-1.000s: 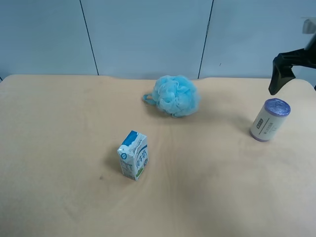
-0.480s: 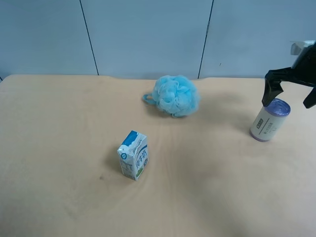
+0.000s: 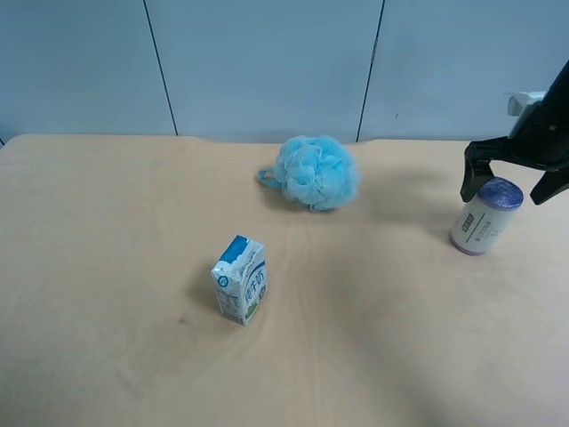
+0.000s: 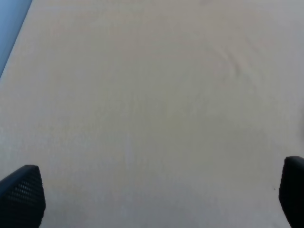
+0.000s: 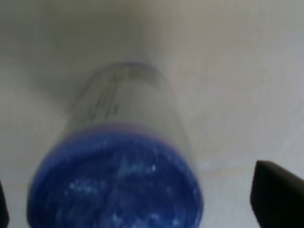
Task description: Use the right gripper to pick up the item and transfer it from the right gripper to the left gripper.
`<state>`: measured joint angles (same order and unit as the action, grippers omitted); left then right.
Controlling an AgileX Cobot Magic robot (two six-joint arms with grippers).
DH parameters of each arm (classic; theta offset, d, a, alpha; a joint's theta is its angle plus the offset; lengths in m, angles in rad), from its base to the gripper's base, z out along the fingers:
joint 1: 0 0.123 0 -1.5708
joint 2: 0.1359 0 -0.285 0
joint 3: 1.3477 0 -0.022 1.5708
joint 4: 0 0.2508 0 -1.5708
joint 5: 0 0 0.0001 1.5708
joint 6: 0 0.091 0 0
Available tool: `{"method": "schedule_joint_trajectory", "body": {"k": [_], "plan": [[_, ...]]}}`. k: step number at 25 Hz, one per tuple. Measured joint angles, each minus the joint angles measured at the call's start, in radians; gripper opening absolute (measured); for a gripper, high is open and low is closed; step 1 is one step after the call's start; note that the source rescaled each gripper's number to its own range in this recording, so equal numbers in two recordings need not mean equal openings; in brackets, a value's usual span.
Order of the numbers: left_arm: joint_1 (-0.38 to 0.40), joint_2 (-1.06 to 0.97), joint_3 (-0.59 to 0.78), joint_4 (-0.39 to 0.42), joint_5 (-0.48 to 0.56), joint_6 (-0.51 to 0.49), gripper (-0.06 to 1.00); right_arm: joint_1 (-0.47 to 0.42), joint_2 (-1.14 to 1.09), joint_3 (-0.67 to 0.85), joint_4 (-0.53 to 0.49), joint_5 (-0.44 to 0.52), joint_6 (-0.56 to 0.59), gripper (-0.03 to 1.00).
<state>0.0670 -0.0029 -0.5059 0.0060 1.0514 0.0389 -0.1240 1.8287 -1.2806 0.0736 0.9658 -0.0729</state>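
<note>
The item (image 3: 484, 220), a cream-white roll with purple ends, stands slightly tilted near the right edge of the table in the exterior high view. The right gripper (image 3: 503, 195) is open just above it, one black finger on each side of the roll's purple top, not touching. The right wrist view shows the item (image 5: 121, 118) close up, with its purple end between the spread fingertips (image 5: 278, 199) of the right gripper (image 5: 140, 206). The left gripper (image 4: 156, 199) is open and empty over bare table. It is out of the exterior high view.
A blue-white milk carton (image 3: 240, 279) stands left of the table's middle. A fluffy blue bath sponge (image 3: 316, 172) lies at the back centre. The tan table (image 3: 373, 338) ends at a blue-grey wall behind.
The right gripper has come down and to the left, from above and behind the roll to straddling its purple top. The roll, carton and sponge have not moved.
</note>
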Motion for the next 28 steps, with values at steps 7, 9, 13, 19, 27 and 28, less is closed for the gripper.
{"method": "schedule_joint_trajectory", "body": {"k": [7,9,13,19,27,28], "plan": [[0.0,0.0,0.0,0.0,0.0,-0.001,1.0,0.0,0.013,0.0,0.005,-0.001,-0.033,1.0],[0.0,0.0,0.0,0.0,0.0,-0.001,1.0,0.0,0.013,0.0,0.026,-0.001,-0.057,1.0],[0.0,0.0,0.0,0.0,0.0,-0.001,1.0,0.0,0.018,0.0,0.077,-0.008,-0.084,1.0],[0.0,0.0,0.0,0.0,0.0,-0.001,1.0,0.0,0.027,0.0,0.061,-0.011,-0.081,0.99],[0.0,0.0,0.0,0.0,0.0,-0.001,1.0,0.0,0.028,0.0,0.033,-0.004,-0.068,0.95],[0.0,0.0,0.0,0.0,0.0,-0.003,1.0,0.0,0.028,0.0,0.024,-0.004,-0.061,0.93]]}}
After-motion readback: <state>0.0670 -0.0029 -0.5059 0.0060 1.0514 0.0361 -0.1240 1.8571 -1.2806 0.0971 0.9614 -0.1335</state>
